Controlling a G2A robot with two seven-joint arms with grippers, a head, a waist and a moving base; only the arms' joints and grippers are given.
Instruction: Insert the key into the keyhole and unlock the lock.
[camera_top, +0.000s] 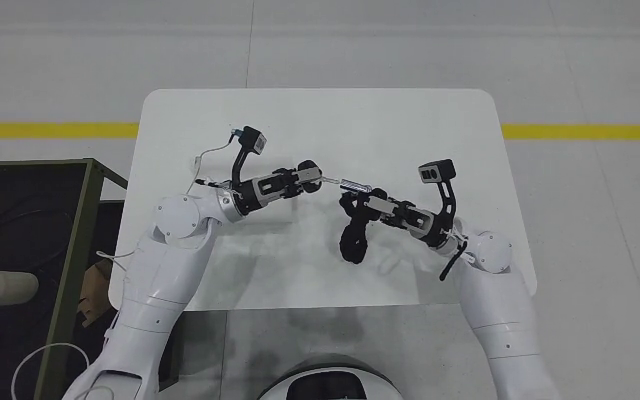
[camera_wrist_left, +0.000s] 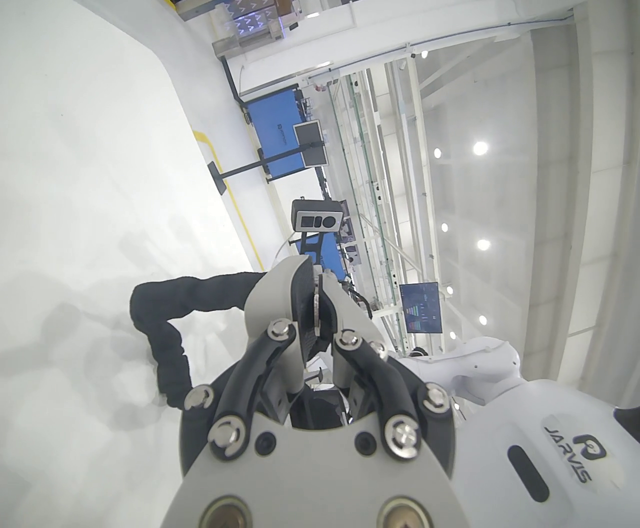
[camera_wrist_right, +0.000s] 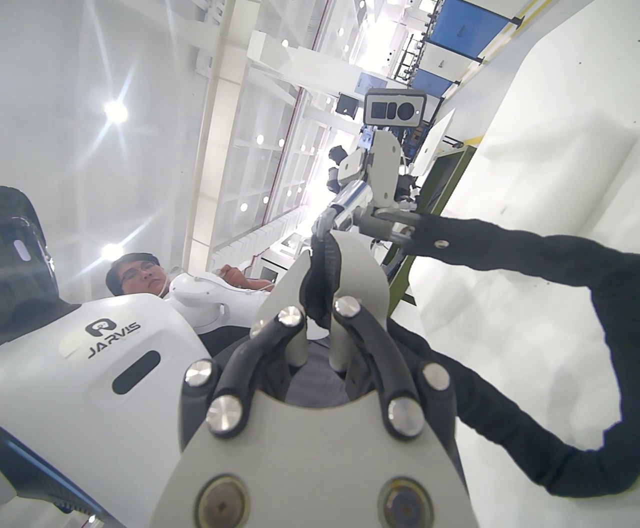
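Now both arms meet above the middle of the table, key up against the lock.
The left gripper (camera_wrist_left: 316, 281) is clamped on the flat head of the key (camera_wrist_left: 317, 312), held off the table (camera_top: 300, 110) over its middle. The right gripper (camera_wrist_right: 325, 252) is closed on the lock (camera_wrist_right: 345, 200) where its black sleeve begins, also above the table's middle, metal barrel pointing at the key. The lock's black cable (camera_top: 352, 240) hangs in a loop toward the table's near edge. How deep the key sits in the barrel cannot be told.
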